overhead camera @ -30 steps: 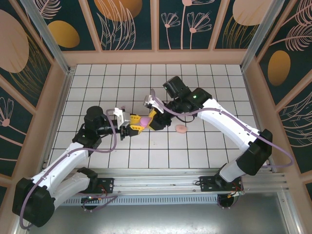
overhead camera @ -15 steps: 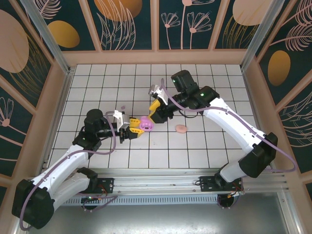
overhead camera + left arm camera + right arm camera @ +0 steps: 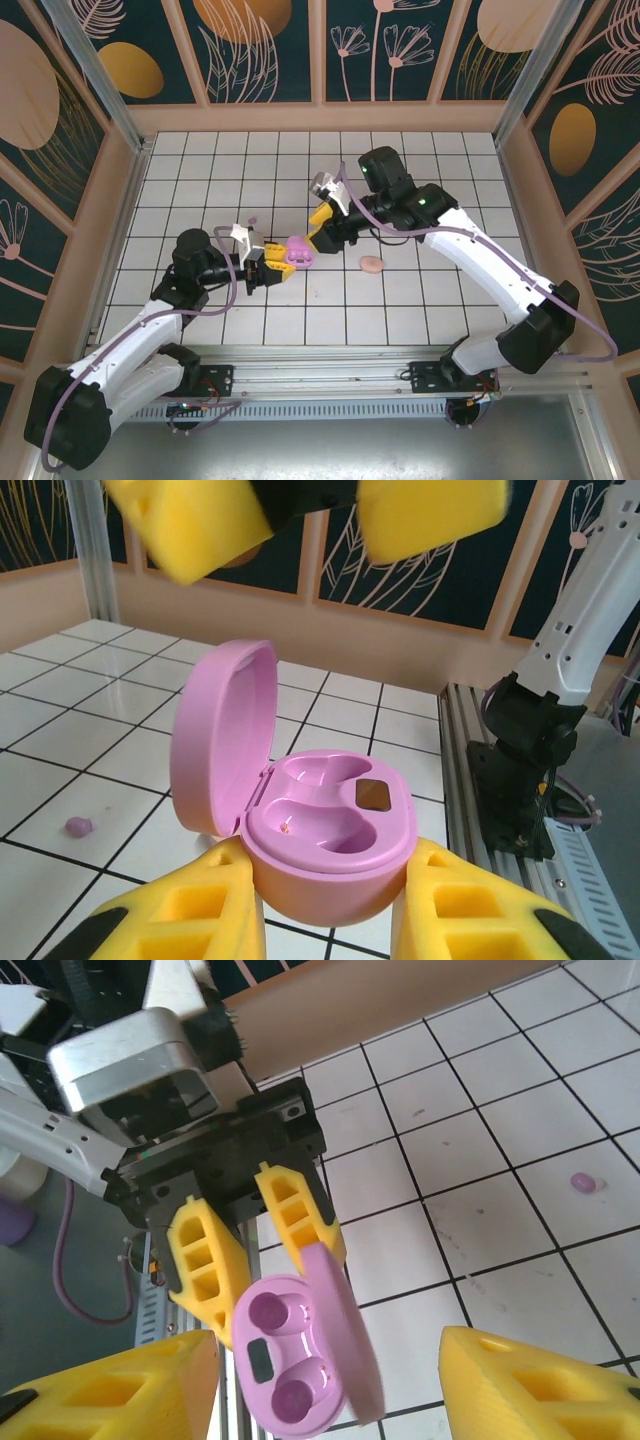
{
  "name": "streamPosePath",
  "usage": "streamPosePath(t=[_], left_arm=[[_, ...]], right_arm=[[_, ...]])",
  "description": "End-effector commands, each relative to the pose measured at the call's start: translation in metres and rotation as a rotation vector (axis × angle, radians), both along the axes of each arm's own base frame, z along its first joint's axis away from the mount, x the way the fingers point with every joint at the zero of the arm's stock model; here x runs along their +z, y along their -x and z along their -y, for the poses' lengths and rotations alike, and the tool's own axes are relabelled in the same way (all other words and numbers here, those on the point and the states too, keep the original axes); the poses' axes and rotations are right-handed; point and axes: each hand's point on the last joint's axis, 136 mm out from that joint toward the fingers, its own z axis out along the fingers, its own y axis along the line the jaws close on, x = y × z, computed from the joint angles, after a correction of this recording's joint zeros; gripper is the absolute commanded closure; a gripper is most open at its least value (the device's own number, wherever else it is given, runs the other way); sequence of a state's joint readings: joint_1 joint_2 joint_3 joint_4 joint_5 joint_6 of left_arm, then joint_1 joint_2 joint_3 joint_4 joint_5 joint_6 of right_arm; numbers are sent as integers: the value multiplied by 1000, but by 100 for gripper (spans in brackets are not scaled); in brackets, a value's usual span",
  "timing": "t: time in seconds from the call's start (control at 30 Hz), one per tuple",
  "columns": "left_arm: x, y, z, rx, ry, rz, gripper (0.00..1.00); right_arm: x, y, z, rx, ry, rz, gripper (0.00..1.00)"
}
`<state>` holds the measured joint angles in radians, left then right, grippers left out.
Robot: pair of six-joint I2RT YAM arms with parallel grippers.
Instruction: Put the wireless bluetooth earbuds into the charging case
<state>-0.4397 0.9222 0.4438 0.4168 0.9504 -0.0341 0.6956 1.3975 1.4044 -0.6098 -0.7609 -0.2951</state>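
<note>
Since my left pincer [image 3: 332, 882] is clamped on the open purple case [image 3: 330, 825] so its empty wells face up, my right pincer [image 3: 328, 1382] hangs wide and empty just above, with a purple earbud [image 3: 78, 827] lying loose on the desk [image 3: 420, 300]

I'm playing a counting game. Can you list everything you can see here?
open purple case: one, purple, lid up, held off the tiles in the middle
pink case: one, pink, lying on the tiles right of the purple one
earbud: one, purple, loose on the tiles
tiled table: one, white
left gripper: one, yellow fingers, shut on the open purple case
right gripper: one, yellow fingers, open, just above the case
</note>
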Motion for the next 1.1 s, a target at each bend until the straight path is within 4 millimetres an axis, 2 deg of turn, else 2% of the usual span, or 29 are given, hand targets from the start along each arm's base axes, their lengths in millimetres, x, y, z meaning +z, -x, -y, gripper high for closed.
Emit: streamPosePath(t=[0.0,0.07,0.17,0.27,0.4,0.53,0.6,0.63,0.77,0.9,1.07], left_arm=[[11,-4,-1,39,41,-13,98],[10,-8,-2,67,43,-37,98],[8,-13,-5,113,52,-75,99],[6,-18,-11,176,63,-109,99],[-6,-30,-23,298,47,-185,99],[-8,-31,-36,380,67,-216,99],[-7,-31,-44,429,74,-219,99],[-7,-31,-47,451,73,-221,99],[0,-28,-61,524,70,-221,99],[10,-24,-72,577,73,-210,99],[27,-20,-80,608,91,-183,99]], right_arm=[[27,-1,8,-32,-83,28,40],[32,-12,13,-101,-91,24,40],[33,-44,27,-285,-85,-10,40],[19,-84,47,-512,-62,-96,40],[-25,-118,55,-730,11,-261,42],[-74,-139,46,-827,95,-445,47],[-93,-149,34,-818,111,-505,49],[-96,-154,29,-809,110,-504,50],[-117,-170,-15,-748,170,-463,52],[-140,-187,-61,-733,207,-514,55],[-160,-197,-123,-625,203,-463,59]])
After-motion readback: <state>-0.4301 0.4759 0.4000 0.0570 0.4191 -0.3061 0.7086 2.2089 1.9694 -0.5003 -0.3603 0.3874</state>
